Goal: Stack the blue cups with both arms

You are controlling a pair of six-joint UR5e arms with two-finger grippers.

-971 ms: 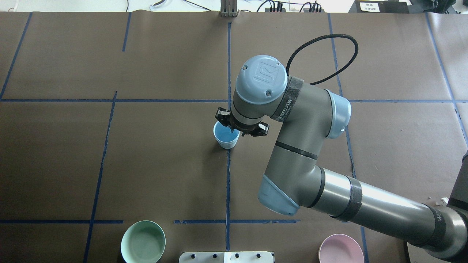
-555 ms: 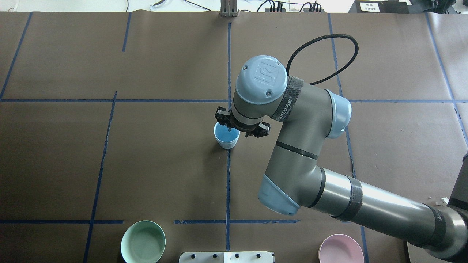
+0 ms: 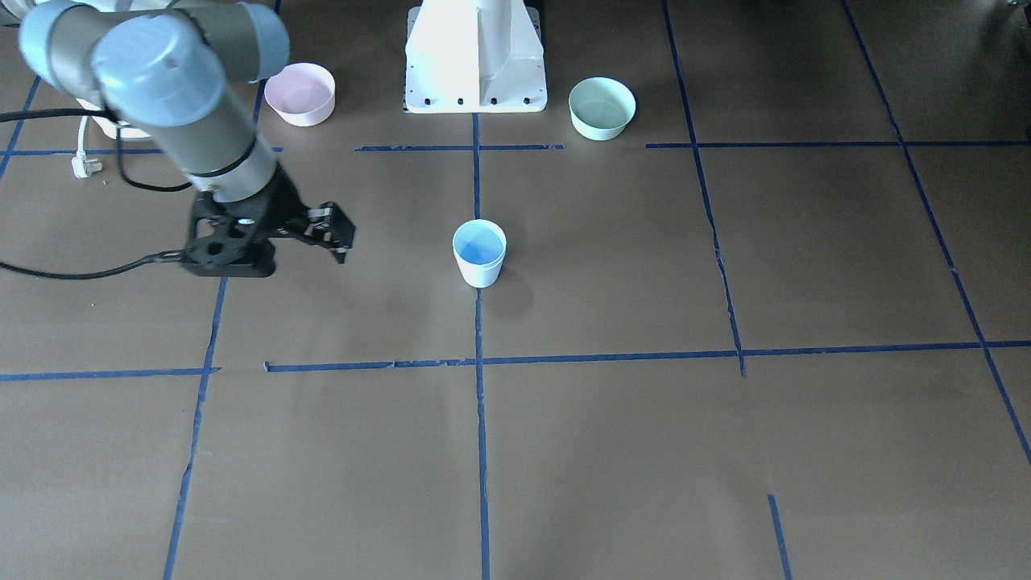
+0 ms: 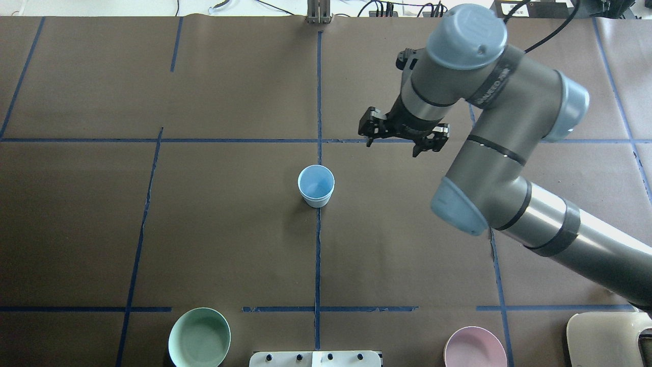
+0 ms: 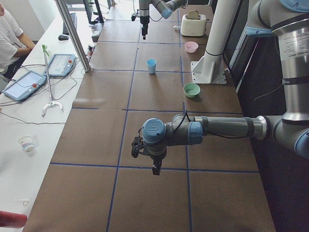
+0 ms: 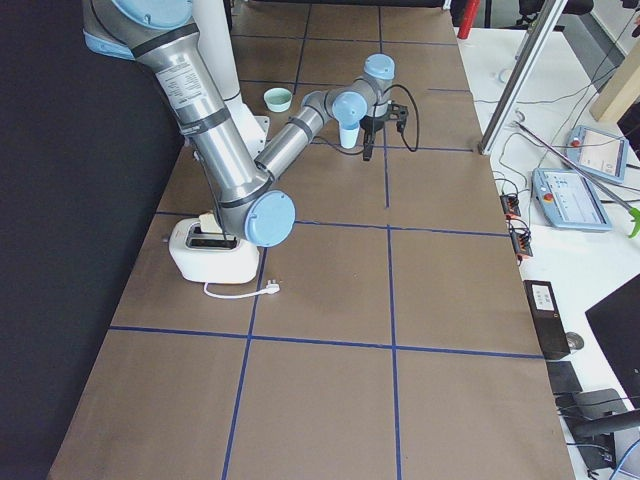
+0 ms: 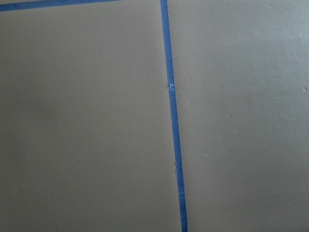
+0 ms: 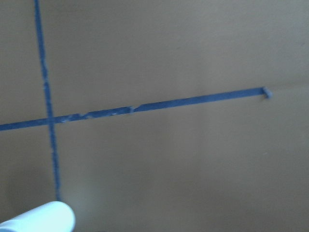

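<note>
One pale blue cup (image 4: 316, 186) stands upright near the table's middle on a blue tape line; it also shows in the front view (image 3: 479, 254). I cannot tell whether a second cup is nested in it. My right gripper (image 4: 393, 147) is open and empty. It hangs above the table, to the right of the cup and farther out, clear of it. The right wrist view catches only part of the cup at its bottom left. My left gripper (image 5: 153, 166) shows only in the exterior left view, far from the cup, and I cannot tell whether it is open or shut.
A mint-green bowl (image 4: 198, 337) and a pale pink bowl (image 4: 474, 349) sit at the near edge on either side of the white pedestal base (image 3: 475, 56). A white toaster (image 6: 212, 250) stands at the right end. Blue tape lines (image 7: 173, 125) cross the brown table.
My right gripper was over the cup's rim with its jaws spread. It has moved away to the right and farther out. The cup has stayed in place.
</note>
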